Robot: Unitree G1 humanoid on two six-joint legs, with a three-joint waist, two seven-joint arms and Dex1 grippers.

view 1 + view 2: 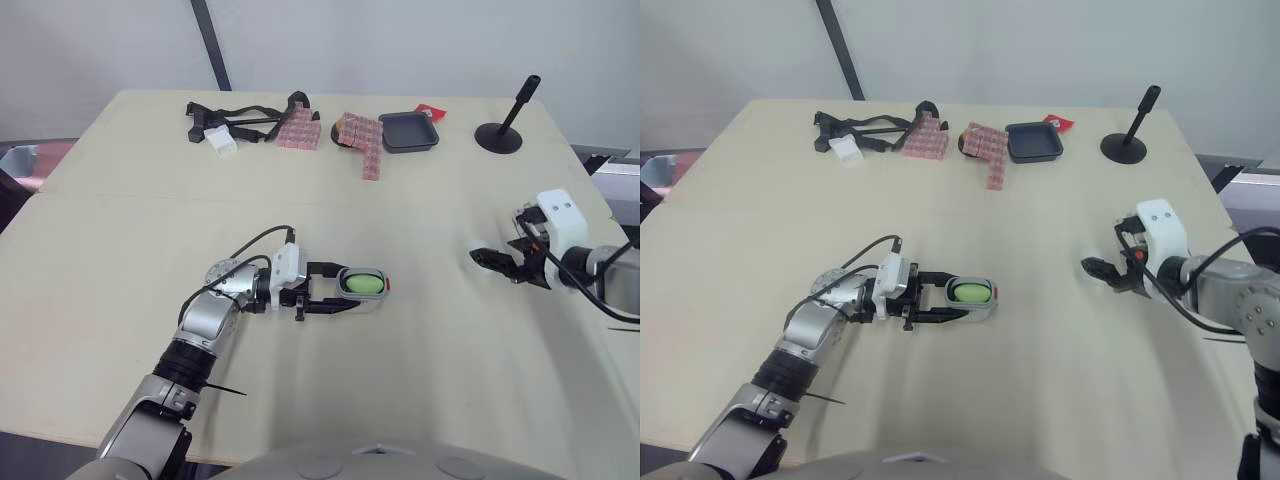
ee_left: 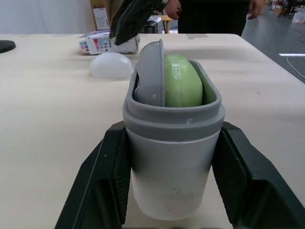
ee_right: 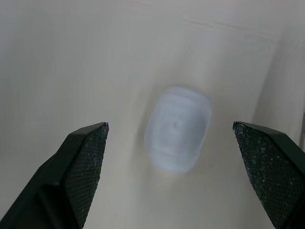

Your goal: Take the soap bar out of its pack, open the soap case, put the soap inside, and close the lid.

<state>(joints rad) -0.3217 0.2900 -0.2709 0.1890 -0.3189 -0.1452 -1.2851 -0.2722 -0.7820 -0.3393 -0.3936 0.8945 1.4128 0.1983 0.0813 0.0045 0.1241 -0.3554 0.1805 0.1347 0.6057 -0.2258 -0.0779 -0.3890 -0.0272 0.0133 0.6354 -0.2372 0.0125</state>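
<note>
My left gripper [image 1: 352, 291] is shut on the grey-rimmed soap case [image 2: 171, 162], one finger on each side of it, near the middle of the table. The case is open, with the green soap [image 1: 361, 283] lying in it beside a grey insert [image 2: 151, 71]. To the right, my right gripper [image 1: 492, 259] hangs open just above the table, over the whitish translucent lid [image 3: 177, 129]. In the left wrist view that lid [image 2: 110, 65] lies on the table beyond the case, with a printed carton behind it.
At the back of the table are a black tray [image 1: 408, 131], pink patterned packs [image 1: 365, 142], black straps [image 1: 235, 118] with a white block [image 1: 221, 141], and a black stand [image 1: 500, 135]. A person [image 2: 214, 12] stands beyond the table's far right side.
</note>
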